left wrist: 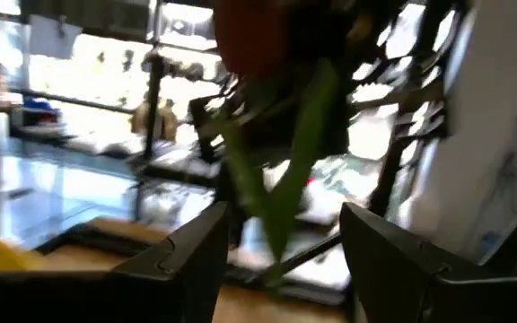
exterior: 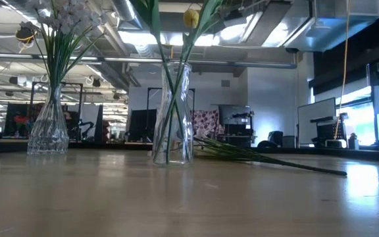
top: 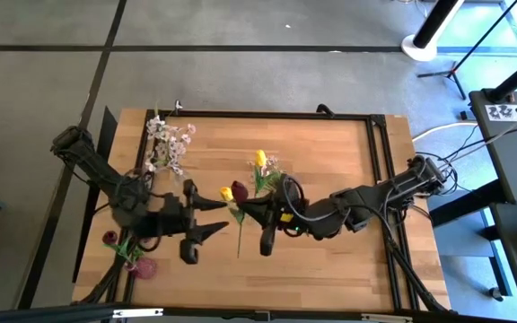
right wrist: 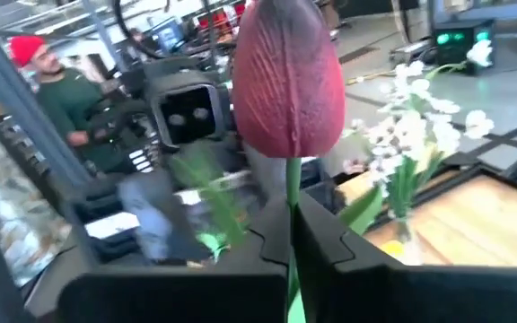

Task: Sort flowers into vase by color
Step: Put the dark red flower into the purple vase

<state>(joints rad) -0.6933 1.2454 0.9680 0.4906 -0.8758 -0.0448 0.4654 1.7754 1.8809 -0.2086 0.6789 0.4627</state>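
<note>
My right gripper (top: 246,208) (right wrist: 292,240) is over the middle of the table, shut on a dark red flower (top: 239,190) (right wrist: 287,85). My left gripper (top: 222,215) (left wrist: 281,260) faces it from the left and is open. Its two fingers stand either side of that flower's green stem and leaf (left wrist: 285,170), with no touch showing. A glass vase of white-pink sprays (top: 167,144) (exterior: 48,128) stands at the far left. A glass vase with yellow tulips (top: 260,161) (exterior: 173,115) stands mid-table. A vase with red blooms (top: 131,256) stands at the near left. My right gripper pinches the dark red flower's green stem (right wrist: 292,202) between its two fingers, just below the bloom. The fingers reach in level from the table's right and lie across the stem. The flower is held above the table, and its lower stem (top: 239,242) runs toward the near edge.
A green stem (exterior: 268,159) lies flat on the table beside the middle vase. A black frame (top: 380,179) borders the wooden top. A person in green with a red cap (right wrist: 43,81) shows in the room beyond. Bare wood (top: 330,260) lies at the near right.
</note>
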